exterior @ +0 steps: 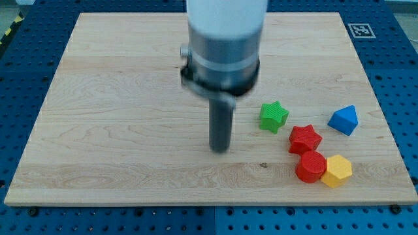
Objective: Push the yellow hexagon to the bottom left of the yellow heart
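The yellow hexagon [337, 171] lies near the view's bottom right, touching a red round block [311, 166] on its left. No yellow heart shows; the arm's body may hide part of the board. My tip [219, 149] rests on the wooden board [117, 98] near the middle, well to the left of the hexagon and left of the green star [273, 117]. It touches no block.
A red star [305, 138] sits just above the red round block. A blue block [344, 120] lies at the right, above the hexagon. The arm's grey and white body [222, 46] covers the board's top centre. A marker tag [360, 30] sits at the top right corner.
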### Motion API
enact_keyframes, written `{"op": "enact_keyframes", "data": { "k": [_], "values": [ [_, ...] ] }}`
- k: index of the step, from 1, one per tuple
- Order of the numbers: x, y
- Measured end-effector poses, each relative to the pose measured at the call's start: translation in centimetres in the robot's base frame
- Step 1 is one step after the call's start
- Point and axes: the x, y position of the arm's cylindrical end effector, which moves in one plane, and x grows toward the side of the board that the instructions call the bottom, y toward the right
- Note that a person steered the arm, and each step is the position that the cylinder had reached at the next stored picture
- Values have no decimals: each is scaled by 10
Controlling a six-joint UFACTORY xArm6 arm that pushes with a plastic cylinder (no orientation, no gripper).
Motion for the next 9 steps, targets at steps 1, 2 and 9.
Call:
{"op": "enact_keyframes", "data": {
  "k": [1, 2, 9],
  "values": [
    [40, 15],
    [43, 25],
    [0, 188]
  ]
}}
